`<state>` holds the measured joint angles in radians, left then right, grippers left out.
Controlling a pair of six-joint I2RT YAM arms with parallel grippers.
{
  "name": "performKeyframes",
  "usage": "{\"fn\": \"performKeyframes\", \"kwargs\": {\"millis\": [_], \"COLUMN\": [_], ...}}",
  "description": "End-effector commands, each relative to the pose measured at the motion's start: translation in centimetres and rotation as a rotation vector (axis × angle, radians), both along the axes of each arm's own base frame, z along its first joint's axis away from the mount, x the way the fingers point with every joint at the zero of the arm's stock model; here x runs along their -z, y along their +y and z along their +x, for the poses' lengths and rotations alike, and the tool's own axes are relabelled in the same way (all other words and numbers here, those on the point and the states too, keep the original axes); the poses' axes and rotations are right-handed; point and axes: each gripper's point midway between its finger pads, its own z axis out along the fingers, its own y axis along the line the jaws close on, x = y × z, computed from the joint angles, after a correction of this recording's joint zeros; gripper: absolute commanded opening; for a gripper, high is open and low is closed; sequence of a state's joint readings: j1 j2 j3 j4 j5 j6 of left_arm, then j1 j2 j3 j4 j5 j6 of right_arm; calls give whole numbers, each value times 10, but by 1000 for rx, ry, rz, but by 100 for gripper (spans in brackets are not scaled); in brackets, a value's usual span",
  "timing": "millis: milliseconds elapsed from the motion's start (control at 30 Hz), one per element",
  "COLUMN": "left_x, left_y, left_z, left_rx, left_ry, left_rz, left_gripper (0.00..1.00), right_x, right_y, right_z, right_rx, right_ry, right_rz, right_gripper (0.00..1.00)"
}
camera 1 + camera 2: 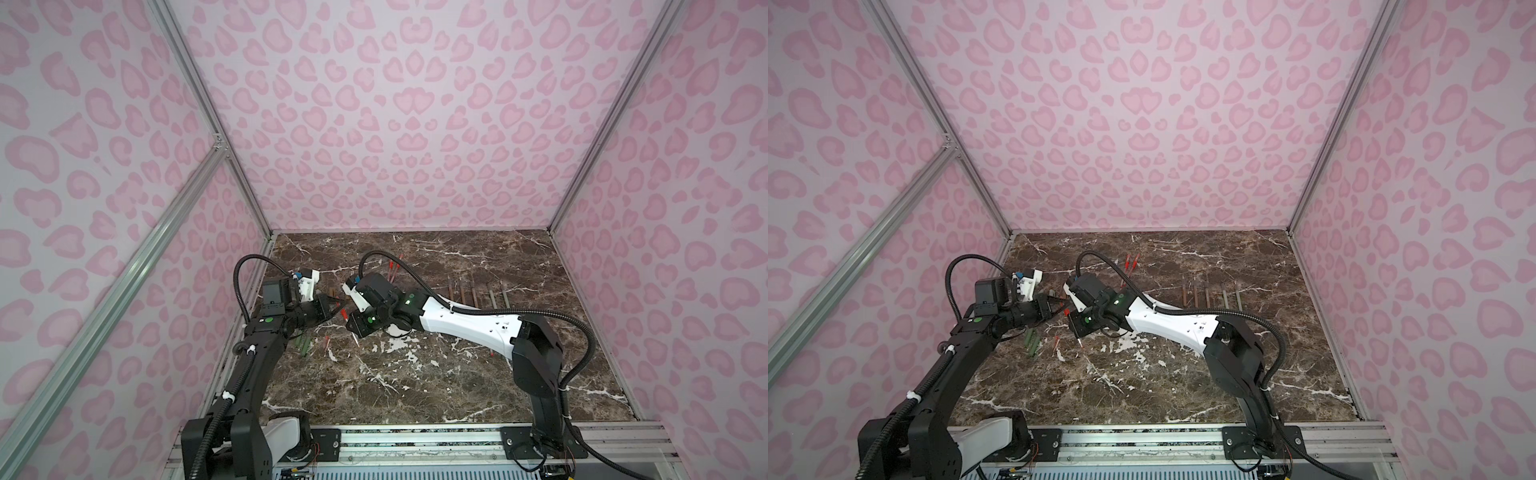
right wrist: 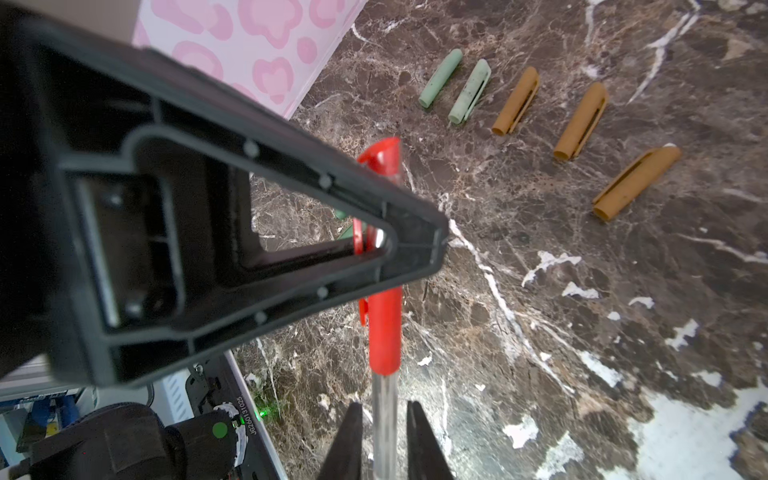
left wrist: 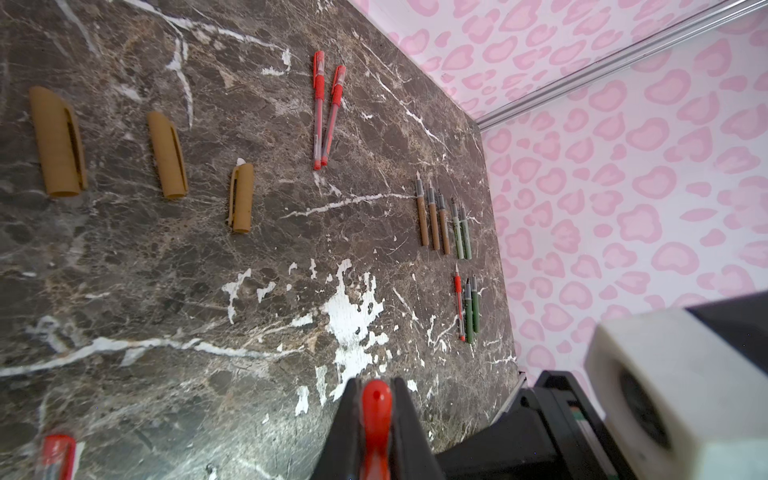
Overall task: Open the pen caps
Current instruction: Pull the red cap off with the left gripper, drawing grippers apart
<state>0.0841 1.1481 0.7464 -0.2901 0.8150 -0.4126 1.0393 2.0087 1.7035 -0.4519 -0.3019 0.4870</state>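
Starting at the left of the held red pen, you have the left gripper shut tight on that pen's red cap. The jaws press on both flanks, so the cap end is anchored for a straight pull.

The pen hangs in the air above the marble table, level between the two arms. That line lets each arm draw away along the pen's own axis instead of bending it. The cap looks fully seated on the clear barrel, so I judge the pull as not yet made.

Right of the cap, the right gripper straddles the barrel with its jaws only a little apart. A sliver of gap shows on each side, so it does not read as a firm pinch. Tighten it before you pull, or the barrel may slide through.

The finished caps lie grouped on the left of the held pen:
- three tan caps and two pale green caps lie beyond it
- dark green caps lie nearer the arm bases

Just beyond the held pen, two capped red pens wait their turn. Well to its right, the uncapped barrels lie in a neat row, kept apart from the caps so the sorted work stays readable.
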Motion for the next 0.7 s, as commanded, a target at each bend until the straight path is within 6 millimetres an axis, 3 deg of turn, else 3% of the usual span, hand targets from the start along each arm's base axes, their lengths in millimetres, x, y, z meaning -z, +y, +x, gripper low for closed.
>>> {"fn": "performKeyframes", "kwargs": {"millis": [0,133,267,367,667], "left_x": [-7,-9,-10,-11,-14], "left_y": [0,-2,0,2,7], "left_z": [3,2,2,3,8], "left_rx": [10,15,12,3,-8], "left_ry": [-33,-48,-40,-57,-53], "left_rz": [1,-9,2,19,32], "left_gripper": [4,4,4,4,4], "right_x": [5,9,17,22,75], "right_y": [8,12,7,1,-63], "right_z": [1,2,0,-8,-45], "right_rx": [-24,-34,-38,-37,31], "right_ry": [2,2,13,22,100], "right_rz": [-2,0,-37,-23,-110], "right_gripper": [23,18,0,0,0]}}
